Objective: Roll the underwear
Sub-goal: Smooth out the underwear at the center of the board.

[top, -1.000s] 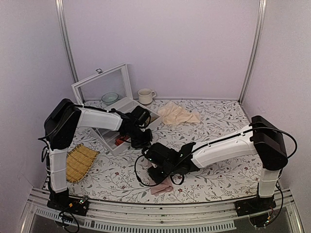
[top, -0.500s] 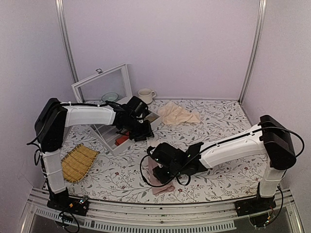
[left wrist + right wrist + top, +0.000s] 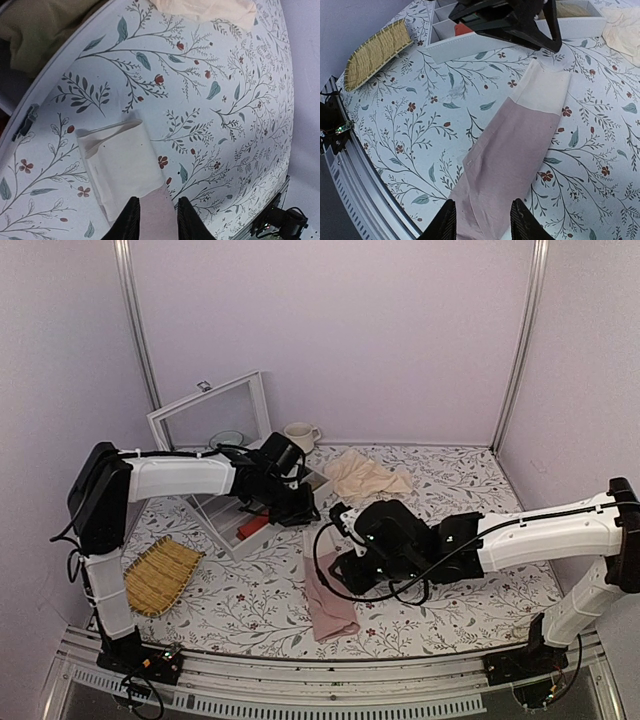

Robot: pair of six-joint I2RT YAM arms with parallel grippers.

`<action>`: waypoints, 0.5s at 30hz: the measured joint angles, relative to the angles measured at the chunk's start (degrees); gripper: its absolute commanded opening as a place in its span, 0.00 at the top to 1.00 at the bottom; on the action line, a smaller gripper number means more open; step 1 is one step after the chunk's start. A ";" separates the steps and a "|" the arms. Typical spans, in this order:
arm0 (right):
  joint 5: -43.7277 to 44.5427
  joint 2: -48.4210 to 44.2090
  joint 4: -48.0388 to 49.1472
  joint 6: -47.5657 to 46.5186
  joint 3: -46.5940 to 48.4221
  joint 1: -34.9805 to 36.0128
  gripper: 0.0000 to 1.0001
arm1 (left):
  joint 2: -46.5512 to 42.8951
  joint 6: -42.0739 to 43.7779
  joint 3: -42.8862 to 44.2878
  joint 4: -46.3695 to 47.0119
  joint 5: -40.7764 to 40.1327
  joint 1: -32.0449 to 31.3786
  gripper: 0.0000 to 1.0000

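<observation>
Your underwear (image 3: 326,600) lies flat in one long strip. Its pink end is close to the front edge of the table (image 3: 470,490). Its white band end points at the box (image 3: 470,46). There is open room to the right of it.

You have one underwear, one beige cloth (image 3: 365,477), one mug (image 3: 298,437), one woven tray (image 3: 160,575) and one red bundle (image 3: 252,527) in the box.

Your left gripper (image 3: 157,225) hangs over the band end, fingers apart, holding nothing. Your right gripper (image 3: 482,225) hangs over the pink part, also apart. The two arms are close together here.
</observation>
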 measured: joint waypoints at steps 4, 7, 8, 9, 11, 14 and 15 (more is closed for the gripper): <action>0.09 -0.61 -0.22 1.92 -3.39 -1.66 0.65 | 1.05 2.19 0.02 -0.22 1.79 -0.70 0.77; 0.17 -1.46 -0.79 3.28 -5.03 -2.99 0.66 | 1.07 3.96 -0.33 -0.22 2.93 -0.98 0.78; 0.20 -1.86 -1.11 3.65 -5.22 -3.37 0.69 | 1.07 4.79 -0.55 -0.20 3.39 -1.07 0.80; 0.31 -2.23 -1.25 4.00 -5.25 -3.67 0.69 | 1.07 5.64 -0.90 -0.20 3.87 -1.16 0.80; 0.59 -2.93 -1.22 4.52 -5.25 -4.02 0.70 | 1.07 7.17 -1.51 -0.48 4.70 -1.42 0.81; 1.03 -3.89 -1.38 5.49 -5.31 -4.17 0.71 | 1.07 9.90 -2.14 -1.18 5.86 -2.12 0.85; 1.05 -4.28 -1.31 5.88 -5.60 -4.20 0.71 | 1.07 10.69 -2.36 -1.42 6.19 -2.43 0.86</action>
